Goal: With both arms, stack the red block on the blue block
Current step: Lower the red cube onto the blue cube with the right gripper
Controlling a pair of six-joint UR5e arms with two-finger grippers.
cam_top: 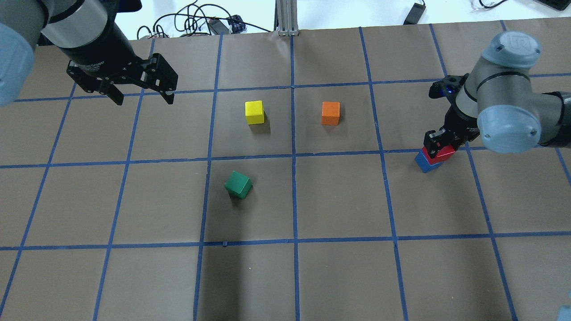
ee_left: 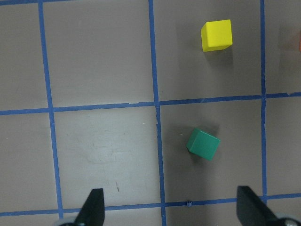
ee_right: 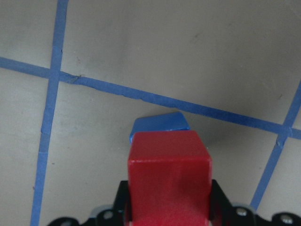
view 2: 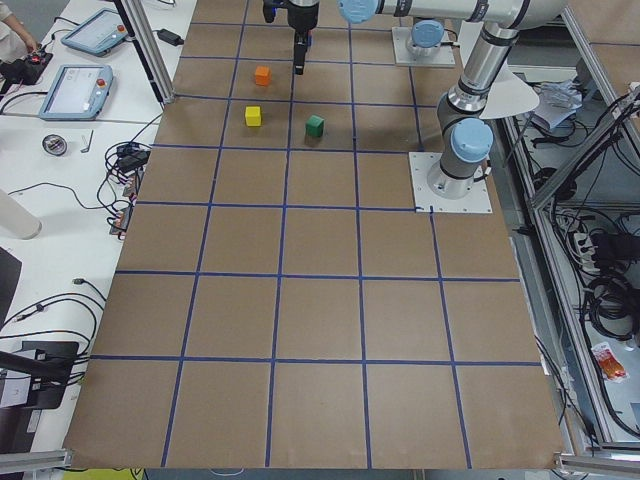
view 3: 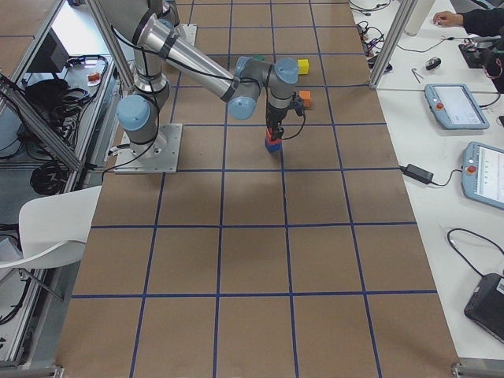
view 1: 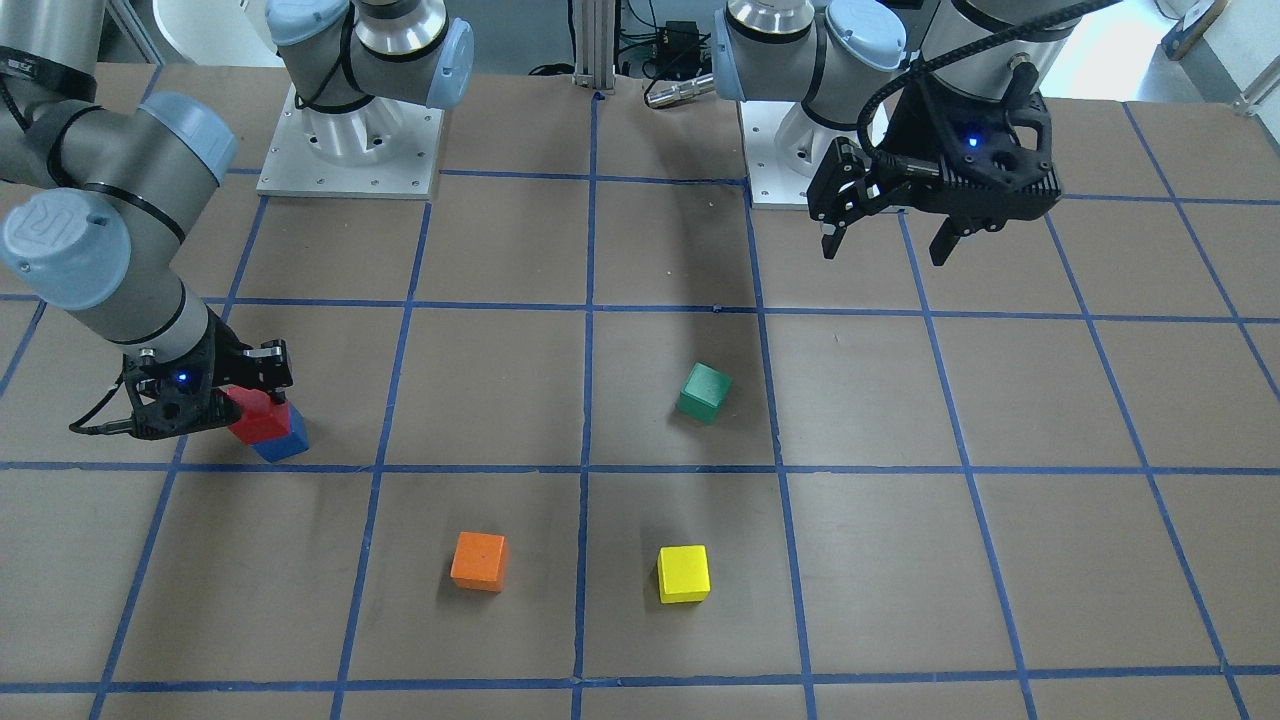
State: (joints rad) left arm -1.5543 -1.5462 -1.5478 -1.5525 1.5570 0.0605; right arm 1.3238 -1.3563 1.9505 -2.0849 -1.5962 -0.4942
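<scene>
The right gripper (cam_top: 439,143) is clamped on the red block (cam_top: 444,154), which seems to rest, slightly skewed, on the blue block (cam_top: 424,163), so only 1 step, release, looks left, while the left gripper (cam_top: 143,99) hangs wide and empty, well apart.

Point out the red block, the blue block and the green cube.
red block (view 1: 262,420), exterior front-facing view, on its face toward the camera.
blue block (view 1: 288,444), exterior front-facing view, on the part showing below the red block.
green cube (view 1: 704,392), exterior front-facing view, on the cube's middle.
</scene>
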